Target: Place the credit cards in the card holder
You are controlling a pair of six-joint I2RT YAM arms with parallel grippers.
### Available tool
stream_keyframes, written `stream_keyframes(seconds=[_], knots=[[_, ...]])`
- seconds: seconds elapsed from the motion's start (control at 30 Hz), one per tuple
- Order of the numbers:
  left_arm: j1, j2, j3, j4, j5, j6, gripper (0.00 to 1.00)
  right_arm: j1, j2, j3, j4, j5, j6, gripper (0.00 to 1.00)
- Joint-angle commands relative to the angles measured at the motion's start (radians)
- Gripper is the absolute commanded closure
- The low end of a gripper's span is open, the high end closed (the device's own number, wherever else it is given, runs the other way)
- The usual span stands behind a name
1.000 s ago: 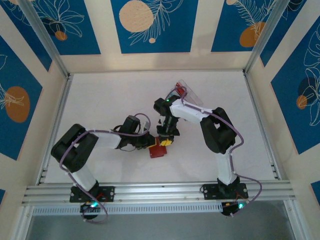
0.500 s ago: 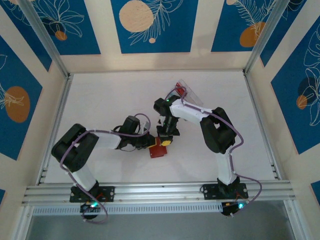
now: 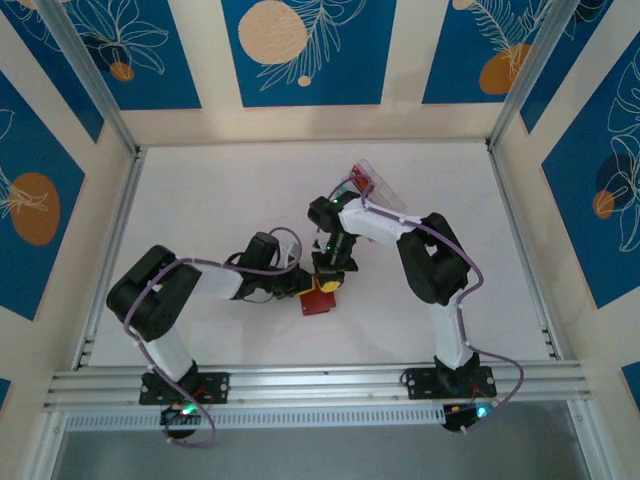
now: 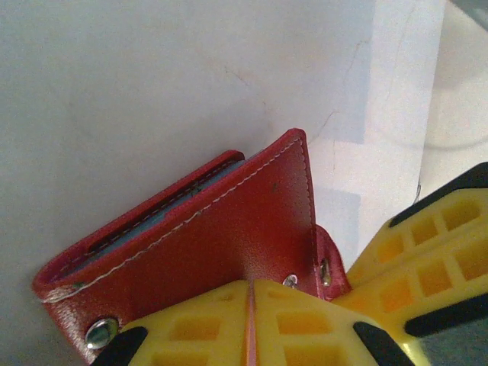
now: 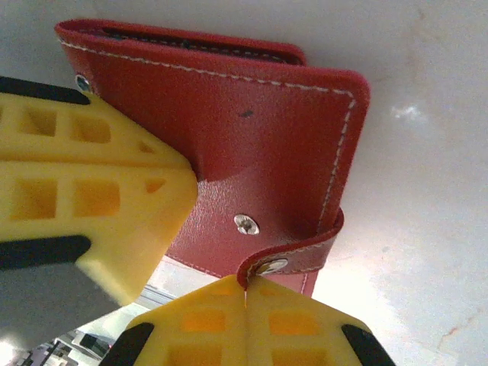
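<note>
Left pincer (image 4: 250,293) clamps card holder (image 4: 229,236) | right pincer (image 5: 245,288) clamps its tab (image 5: 299,255) | positions unchanged

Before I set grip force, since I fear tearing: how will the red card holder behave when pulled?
The card holder probably flexes: its tab curls where the right gripper pinches it. Likely light: it looks thin, pinched at one edge by the left gripper.

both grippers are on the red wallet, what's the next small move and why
Probably the right gripper should draw the closing tab a little away from the stud, opening the card holder: its jaws pinch the tab, already off the stud, while the left gripper clamps the holder's edge.
</note>
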Motion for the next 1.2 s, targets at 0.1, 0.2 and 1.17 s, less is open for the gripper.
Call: stream_keyframes(seconds=[0.1, 0.2, 1.17], knots=[[-0.003, 0.051, -0.034, -0.049, -0.024, -0.002, 0.90, 0.002, 0.026, -0.002, 0.030, -0.107, -0.027, 1.00], [-0.003, 0.051, -0.035, -0.042, -0.018, -0.005, 0.89, -0.003, 0.024, -0.013, 0.044, -0.133, -0.027, 1.00], [0.107, -0.081, -0.088, -0.144, -0.019, 0.073, 0.79, -0.112, -0.038, -0.103, 0.080, -0.340, -0.105, 1.00]])
